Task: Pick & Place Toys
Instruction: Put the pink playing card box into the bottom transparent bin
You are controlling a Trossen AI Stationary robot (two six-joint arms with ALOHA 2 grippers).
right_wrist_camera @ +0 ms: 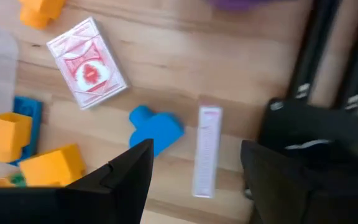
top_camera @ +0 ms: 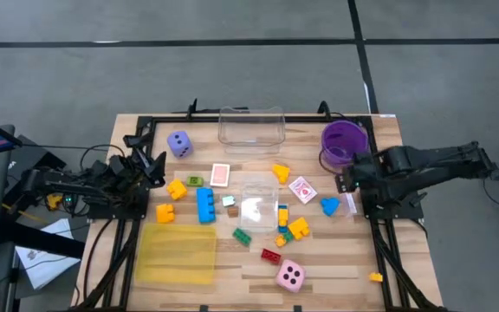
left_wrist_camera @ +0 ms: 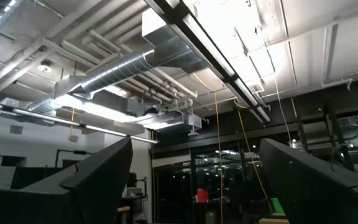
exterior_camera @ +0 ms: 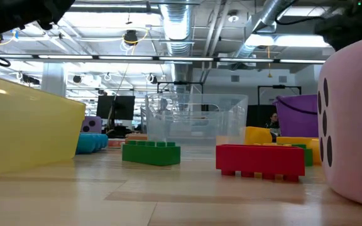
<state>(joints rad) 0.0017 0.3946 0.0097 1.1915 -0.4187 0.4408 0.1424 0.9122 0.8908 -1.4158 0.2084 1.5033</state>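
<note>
Toys lie scattered on the wooden table: a purple die (top_camera: 178,144), a pink die (top_camera: 290,276), a blue brick (top_camera: 205,205), orange bricks (top_camera: 177,189), a red brick (top_camera: 271,256) and playing cards (top_camera: 302,189). My right gripper (top_camera: 351,184) hovers open at the table's right side, pointing down. In its wrist view (right_wrist_camera: 197,149) a blue shape (right_wrist_camera: 156,129) and a narrow white strip lie below its fingers. My left gripper (top_camera: 150,165) is open at the table's left edge and touches nothing. Its wrist view (left_wrist_camera: 194,146) looks up at the ceiling.
A clear box (top_camera: 251,126) stands at the far edge, another clear box (top_camera: 258,204) in the middle. A yellow translucent tray (top_camera: 178,254) lies at the near left. A purple bowl (top_camera: 343,143) stands at the far right, close to my right arm.
</note>
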